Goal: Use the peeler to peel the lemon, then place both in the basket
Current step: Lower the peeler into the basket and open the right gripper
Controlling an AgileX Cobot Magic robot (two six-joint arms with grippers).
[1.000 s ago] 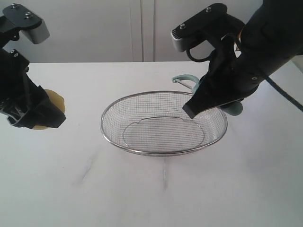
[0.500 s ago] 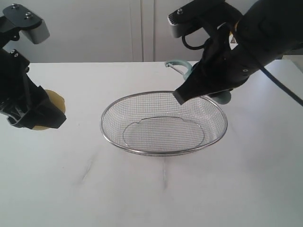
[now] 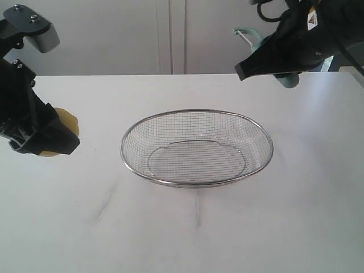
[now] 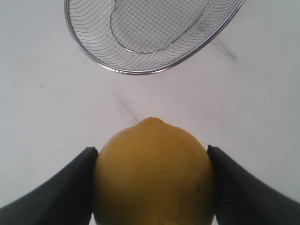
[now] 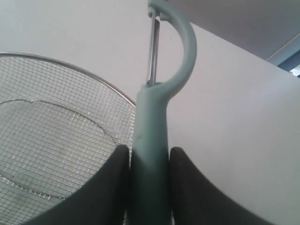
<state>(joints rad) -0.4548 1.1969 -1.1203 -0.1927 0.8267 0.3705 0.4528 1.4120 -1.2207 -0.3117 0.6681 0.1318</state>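
Exterior view: the left claw (image 3: 62,139) is clamped on the lemon (image 3: 66,121), and the right claw (image 3: 244,69) hangs high, beyond the wire basket (image 3: 196,183). Left wrist view: the lemon sits squarely between both fingers. Right wrist view: the right claw is clamped on the handle of the peeler (image 5: 150,154), with the blade ahead of the fingers. I think the blade should meet the lemon skin flat and lightly.

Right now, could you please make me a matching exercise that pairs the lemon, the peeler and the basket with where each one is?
Things:
1. lemon
2. peeler
3. basket

Places:
A. standing on the table, nothing in it
B. gripped in the left pincer, left of the basket in the exterior view
C. held by its handle in the right pincer, raised above the table

Pairs: 1-B, 2-C, 3-A.
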